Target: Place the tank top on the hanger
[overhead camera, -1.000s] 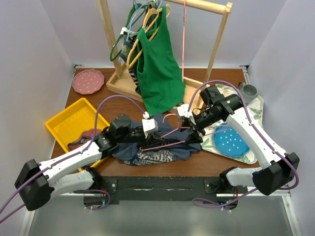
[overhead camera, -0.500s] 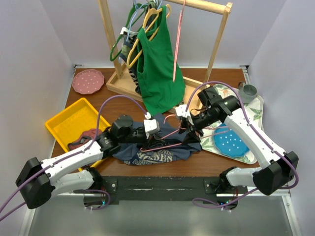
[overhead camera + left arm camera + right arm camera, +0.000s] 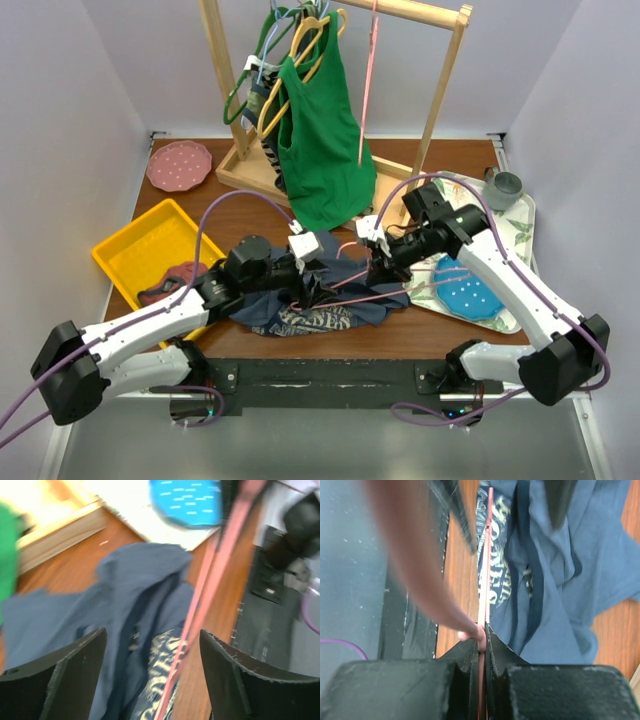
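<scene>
Pink hanger (image 3: 485, 555), clamped in our right fingers (image 3: 465, 670), points at our left fingers (image 3: 65, 675), spread empty over the tank top (image 3: 135, 590).

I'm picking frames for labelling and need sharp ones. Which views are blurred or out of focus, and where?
Left wrist: smeared by motion throughout; the pink hanger is a streak and the tank top is soft. Right wrist: the tank top's print is fairly sharp, but the hanger's near part is a fat out-of-focus band. Top external: sharp and evenly lit.
</scene>
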Controlling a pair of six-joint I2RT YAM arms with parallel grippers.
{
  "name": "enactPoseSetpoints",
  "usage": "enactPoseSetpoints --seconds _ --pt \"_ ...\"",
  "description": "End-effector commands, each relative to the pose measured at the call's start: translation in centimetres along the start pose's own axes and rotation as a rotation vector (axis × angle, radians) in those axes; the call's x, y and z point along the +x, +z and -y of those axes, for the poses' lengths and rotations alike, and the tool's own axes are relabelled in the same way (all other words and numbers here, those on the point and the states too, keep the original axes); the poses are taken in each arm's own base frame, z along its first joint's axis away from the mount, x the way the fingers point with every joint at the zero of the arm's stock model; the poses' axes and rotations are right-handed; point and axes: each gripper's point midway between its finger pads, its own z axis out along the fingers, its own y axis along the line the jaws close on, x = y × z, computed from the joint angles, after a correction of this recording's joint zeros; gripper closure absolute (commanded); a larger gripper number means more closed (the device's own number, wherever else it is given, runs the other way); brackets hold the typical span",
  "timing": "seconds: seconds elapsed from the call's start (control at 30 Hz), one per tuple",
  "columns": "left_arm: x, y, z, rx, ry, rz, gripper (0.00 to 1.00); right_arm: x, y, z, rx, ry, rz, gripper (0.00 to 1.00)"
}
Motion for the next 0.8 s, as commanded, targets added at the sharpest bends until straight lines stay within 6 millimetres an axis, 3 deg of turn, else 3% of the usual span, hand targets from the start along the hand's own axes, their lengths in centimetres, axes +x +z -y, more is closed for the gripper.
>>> enactPoseSetpoints --seconds 0.0,0.3,0.5,0.77 --pt "-0.4 -2.3 -3.6 -0.277 -0.160 0.017 0.19 0.4 -0.3 0.4 0.084 -0.013 -0.003 1.00" --pt "6.1 -6.3 -5.6 -0.573 -0.510 -0.079 0.24 1.5 -0.7 1.7 0.174 0.019 -0.023 1.00" --pt "9.0 -6.2 -5.7 -0.634 -0.589 -0.201 0.30 1.5 -0.9 2.2 0.204 0.032 -0.020 1.00" --pt "11.1 -5.9 -6.3 -0.686 -0.603 -0.293 0.35 1.7 -1.0 2.8 0.227 0.050 -0.015 1.00"
